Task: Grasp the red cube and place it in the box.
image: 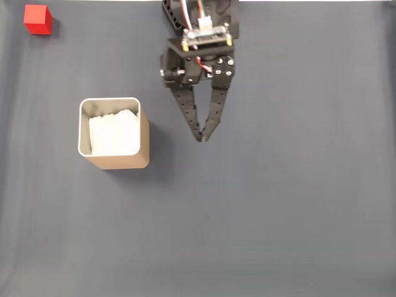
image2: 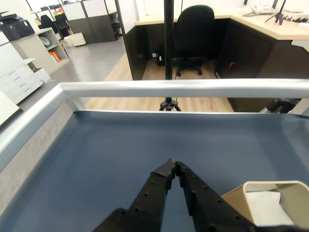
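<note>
Pincer tips together and empty, right of the box, so the reach has hardly begun: next it must open and travel to the red cube far beyond the box.

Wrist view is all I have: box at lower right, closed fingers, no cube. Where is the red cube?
Observer: The red cube sits in the top-left corner of the fixed view, far from the gripper.
Operator: Is it near the box?
Observer: No. The box stands apart from it, lower in that view, between the cube's side and the gripper.
Operator: Anything already in the box?
Observer: From above it shows white lining inside, no cube.
Operator: Gripper holding anything?
Observer: No, its fingertips meet with nothing between them, over bare grey table.
</note>
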Controlling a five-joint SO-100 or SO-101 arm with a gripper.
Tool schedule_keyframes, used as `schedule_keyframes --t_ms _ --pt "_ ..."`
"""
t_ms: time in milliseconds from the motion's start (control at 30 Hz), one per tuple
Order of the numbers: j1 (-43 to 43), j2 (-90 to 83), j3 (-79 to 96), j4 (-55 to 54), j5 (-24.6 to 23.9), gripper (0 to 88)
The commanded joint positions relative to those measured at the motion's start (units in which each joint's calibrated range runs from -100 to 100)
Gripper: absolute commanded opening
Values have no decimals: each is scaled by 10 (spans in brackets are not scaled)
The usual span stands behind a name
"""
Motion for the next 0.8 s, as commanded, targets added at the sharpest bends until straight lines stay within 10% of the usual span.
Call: schedule_keyframes --t_ms 0,767 --pt "27 17 -71 2 6 4" --pt "272 55 -123 -19 22 2"
